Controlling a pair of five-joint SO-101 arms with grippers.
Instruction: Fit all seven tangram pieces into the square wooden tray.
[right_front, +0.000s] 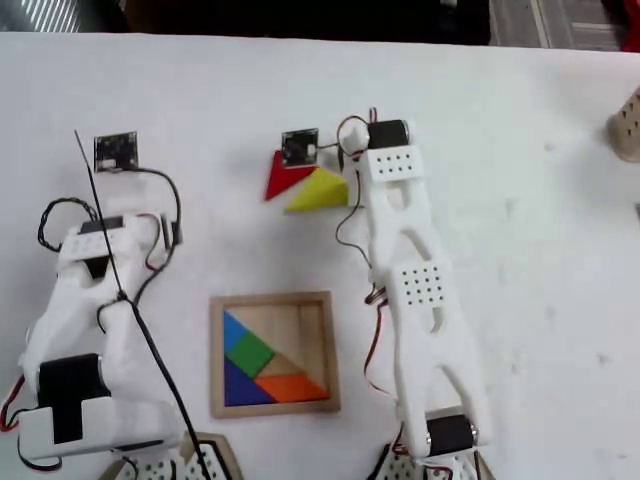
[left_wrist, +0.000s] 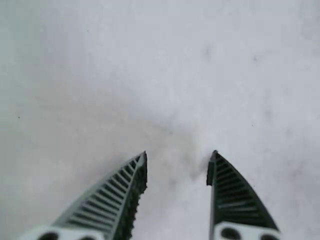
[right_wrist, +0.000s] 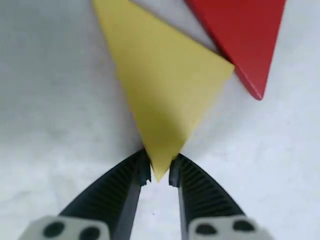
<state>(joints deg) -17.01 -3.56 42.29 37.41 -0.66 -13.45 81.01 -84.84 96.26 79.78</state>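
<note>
Lying beyond the square wooden tray (right_front: 272, 299), which holds blue, green and orange pieces (right_front: 250, 352), the yellow triangular wooden piece (right_wrist: 160, 85) sits just beside the red triangular piece (right_wrist: 240, 35). The right gripper (right_wrist: 160, 172), on its outstretched arm, pinches the yellow piece's corner; the left gripper (left_wrist: 177, 170) hovers, fingers apart, over the white table (right_front: 520, 200).

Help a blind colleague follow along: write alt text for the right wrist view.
The right tool grips one corner of a yellow triangle lying on the white table. A red triangle lies just beside the yellow one.
</note>
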